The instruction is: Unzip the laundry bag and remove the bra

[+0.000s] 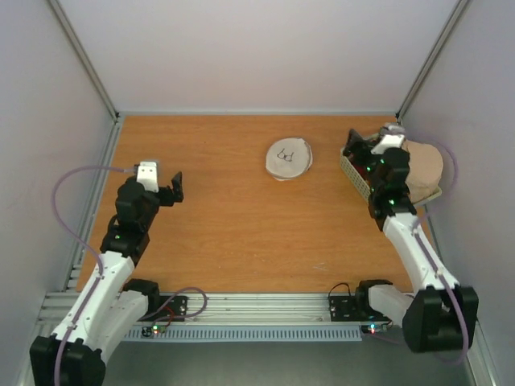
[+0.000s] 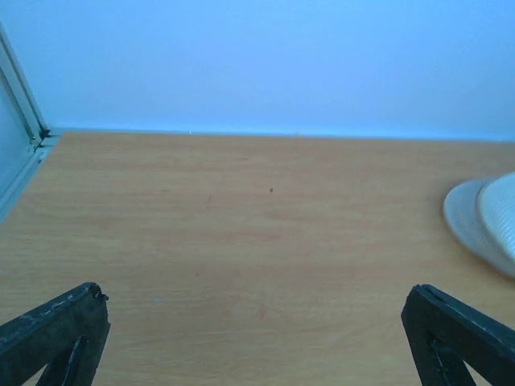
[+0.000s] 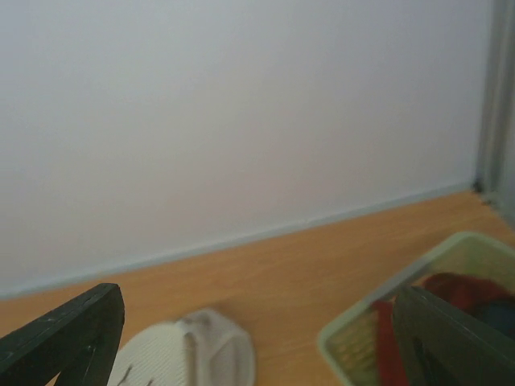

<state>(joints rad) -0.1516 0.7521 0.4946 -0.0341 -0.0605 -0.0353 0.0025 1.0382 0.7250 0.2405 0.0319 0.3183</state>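
The left gripper hangs over bare wood on the left part of the table, touching nothing. Its jaws are spread wide and empty. In the left wrist view its two dark fingers sit at the bottom corners with only tabletop between them. The laundry bag lies flat on the wood, ahead of this gripper and off to its right, well apart from it. In that wrist view only its pale rounded edge shows, past the right-hand finger. From above the bag is round and off-white, with the small black mark facing up. Whether its zip is closed cannot be told, and nothing inside it can be made out. The right gripper is raised at the left end of the green basket, with the bag near it on its left. Its jaws are also wide apart and hold nothing. In the right wrist view the bag is low between the fingers, nearer the left one. The basket's rim lies just before the right finger, with a red cloth inside. A pale peach garment is heaped in the basket to the right of this gripper.
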